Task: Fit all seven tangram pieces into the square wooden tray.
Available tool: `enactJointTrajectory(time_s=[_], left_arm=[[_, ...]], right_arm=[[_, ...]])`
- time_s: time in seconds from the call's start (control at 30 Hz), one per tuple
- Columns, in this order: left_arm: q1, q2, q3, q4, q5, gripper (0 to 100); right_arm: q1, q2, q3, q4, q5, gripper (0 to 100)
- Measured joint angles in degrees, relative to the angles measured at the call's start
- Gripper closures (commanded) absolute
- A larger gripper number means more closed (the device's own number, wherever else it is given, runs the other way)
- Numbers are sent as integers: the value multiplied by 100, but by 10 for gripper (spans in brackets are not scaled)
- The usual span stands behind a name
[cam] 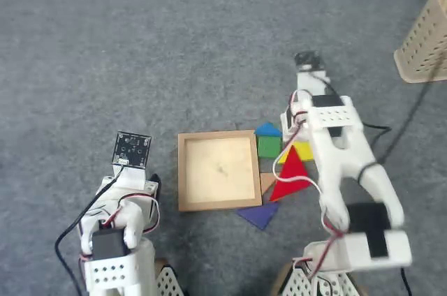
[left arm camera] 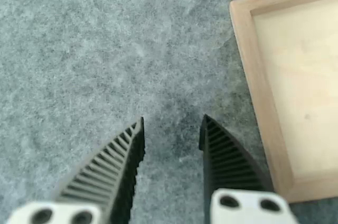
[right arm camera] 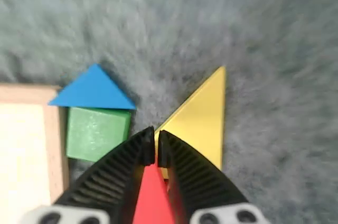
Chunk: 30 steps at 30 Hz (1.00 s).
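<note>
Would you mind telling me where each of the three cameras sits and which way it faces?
High view: fixed above the arms' bases, looking down over the grey table; both arms show, the wooden tray between them.
Left wrist view: on the left wrist, looking down past the open left gripper at table and tray corner.
Right wrist view: on the right wrist, looking down past the right gripper, shut on nothing, at red triangle, yellow triangle, blue triangle, green square.
Shared: all three show the tray.
</note>
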Motion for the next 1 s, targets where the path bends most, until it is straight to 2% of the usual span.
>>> enactJointTrajectory(time_s=[0.2,0.33,0.43,0.6,1.0], left_arm=[[0,0,0,0,0,832],[0,0,0,0,0,832],[0,0,0,0,0,832],[0,0,0,0,0,832],[0,0,0,0,0,832]], right_arm=[[-193,-1407,1029,466,290,852],[-589,-1802,1960,510,668,848],[-615,-1837,2347,527,905,847],[-607,-1934,2523,352,1134,847],[-607,-1837,2400,62,1160,847]])
